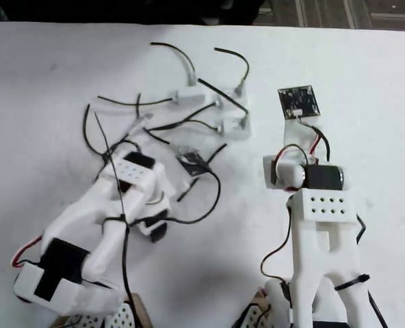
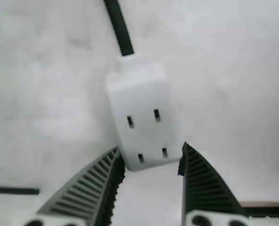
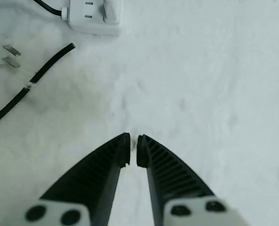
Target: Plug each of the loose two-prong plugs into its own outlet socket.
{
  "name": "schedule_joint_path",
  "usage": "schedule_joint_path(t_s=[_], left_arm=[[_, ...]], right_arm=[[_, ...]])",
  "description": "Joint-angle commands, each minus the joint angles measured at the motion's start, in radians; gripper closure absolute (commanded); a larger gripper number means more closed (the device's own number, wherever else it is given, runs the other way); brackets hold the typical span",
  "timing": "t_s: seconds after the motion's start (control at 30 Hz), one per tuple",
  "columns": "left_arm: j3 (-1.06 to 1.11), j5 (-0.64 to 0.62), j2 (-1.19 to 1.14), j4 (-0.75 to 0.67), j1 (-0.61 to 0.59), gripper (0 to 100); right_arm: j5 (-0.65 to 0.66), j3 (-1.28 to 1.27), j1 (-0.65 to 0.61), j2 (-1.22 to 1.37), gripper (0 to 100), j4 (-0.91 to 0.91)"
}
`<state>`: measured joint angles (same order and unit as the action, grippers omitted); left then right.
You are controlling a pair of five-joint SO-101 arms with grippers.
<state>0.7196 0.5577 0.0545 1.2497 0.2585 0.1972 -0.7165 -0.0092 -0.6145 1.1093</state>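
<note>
In the left wrist view a white two-socket outlet [image 2: 139, 117] lies on the white table, with its black cord [image 2: 119, 28] leading away. My left gripper [image 2: 151, 157] is open, its fingertips flanking the outlet's near end. My right gripper [image 3: 133, 150] is shut over bare table with nothing in it. Beyond it lie a white outlet [image 3: 90, 16] with a white plug [image 3: 112, 8] seated in it, and a loose two-prong plug [image 3: 5, 54]. In the high view the left arm [image 1: 131, 174] sits in the tangle of cords and the right arm [image 1: 322, 205] stands to its right.
Several black cords [image 1: 189, 123] and white outlets [image 1: 233, 126] are tangled at the table's middle. A cut black cord end [image 3: 50, 61] lies near the loose plug. A small circuit board [image 1: 298, 101] on the right arm is its wrist camera. Open table spreads on the far right.
</note>
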Motion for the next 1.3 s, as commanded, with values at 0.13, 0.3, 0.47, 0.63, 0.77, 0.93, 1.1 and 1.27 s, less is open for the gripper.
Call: schedule_joint_path(t_s=[0.13, 0.3, 0.47, 0.63, 0.77, 0.93, 1.1, 1.27], left_arm=[[-0.170, 0.077, 0.124, 0.196, -0.209, 84], [-0.180, 0.126, 0.331, 0.264, -0.338, 82], [0.003, 0.123, 0.501, 0.190, -0.348, 75], [0.172, 0.123, 0.547, 0.049, -0.318, 75], [0.180, 0.129, 0.545, 0.029, -0.321, 75], [0.181, 0.132, 0.542, -0.084, -0.334, 75], [0.157, 0.180, 0.541, -0.109, -0.344, 75], [0.029, 0.187, 0.433, -0.103, -0.453, 75]], right_arm=[[0.009, 0.006, -0.005, -0.033, 96.0, -0.004], [0.009, 0.009, -0.033, -0.039, 96.0, -0.004], [0.009, 0.009, -0.079, -0.039, 96.0, -0.002], [0.009, 0.008, -0.082, -0.031, 96.0, -0.002], [0.009, 0.006, -0.082, -0.031, 96.0, -0.001], [0.009, 0.005, -0.081, -0.031, 96.0, 0.002], [0.009, 0.005, -0.076, -0.031, 96.0, 0.002], [0.009, -0.020, -0.082, -0.033, 96.0, -0.004]])
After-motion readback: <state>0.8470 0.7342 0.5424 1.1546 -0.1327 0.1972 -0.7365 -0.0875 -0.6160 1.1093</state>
